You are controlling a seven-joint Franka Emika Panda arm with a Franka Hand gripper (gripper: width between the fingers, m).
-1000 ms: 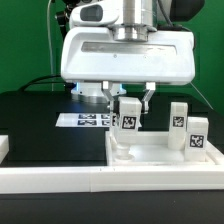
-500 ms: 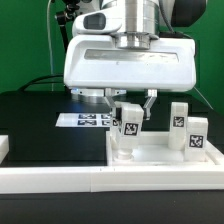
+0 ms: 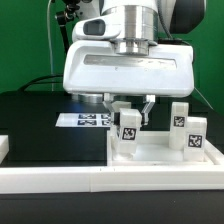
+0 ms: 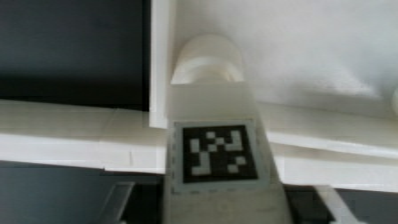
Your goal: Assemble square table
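Note:
The square table's white slab (image 3: 160,150) lies on the black surface at the exterior view's right, against the front rail. My gripper (image 3: 128,108) is shut on a white tagged leg (image 3: 127,132) and holds it upright on the slab's near-left corner. In the wrist view the same leg (image 4: 217,140) fills the middle, its tag facing the camera, with dark fingers (image 4: 135,202) at both sides. Its far end meets the slab (image 4: 338,110). Two more tagged legs (image 3: 179,118) (image 3: 195,134) stand on the slab's right side.
The marker board (image 3: 88,120) lies flat on the black surface behind the slab, at the exterior view's left. A long white rail (image 3: 60,177) runs along the front edge. A small white block (image 3: 4,146) sits at the far left.
The arm has lowered slightly, carrying the held leg down onto the slab's corner. The other legs have not moved.

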